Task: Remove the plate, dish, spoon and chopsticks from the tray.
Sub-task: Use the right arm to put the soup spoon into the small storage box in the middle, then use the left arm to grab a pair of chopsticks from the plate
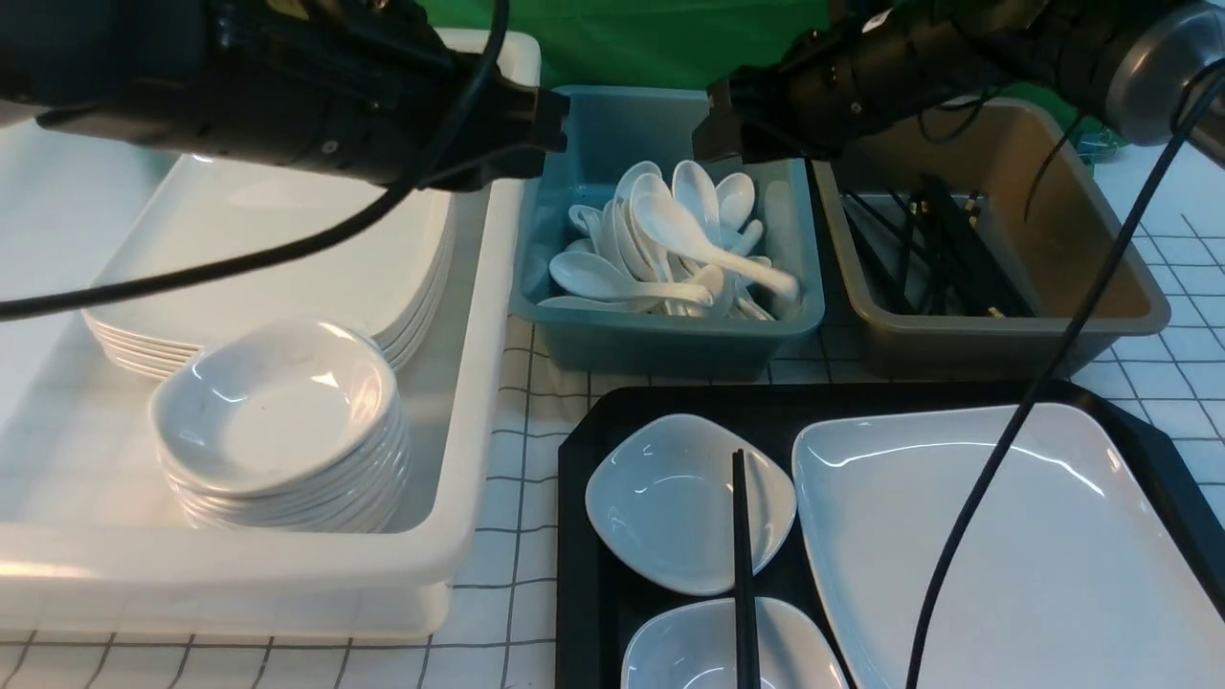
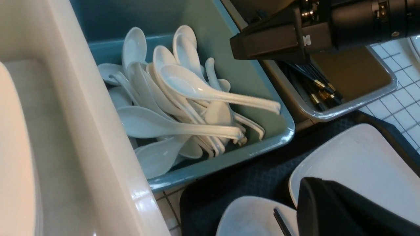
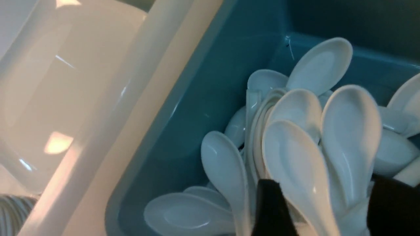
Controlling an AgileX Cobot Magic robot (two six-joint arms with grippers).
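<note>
Glossy white plate (rounded-rectangular, shallow rim).

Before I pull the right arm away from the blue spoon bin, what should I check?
1. Right tool open, nothing gripped: ok. Its fingers stand apart above the spoons in the blue bin.
2. No spoon on the tray: ok for the part in view. Its near edge is cut off.
3. Chopsticks cleared: not ok. They lie across two small dishes on the tray.
4. Plate cleared: not ok. It sits on the tray.
5. Right arm's cable clear of the plate: cannot tell. It crosses in front of the plate.
6. Left tool shut: ok.
</note>
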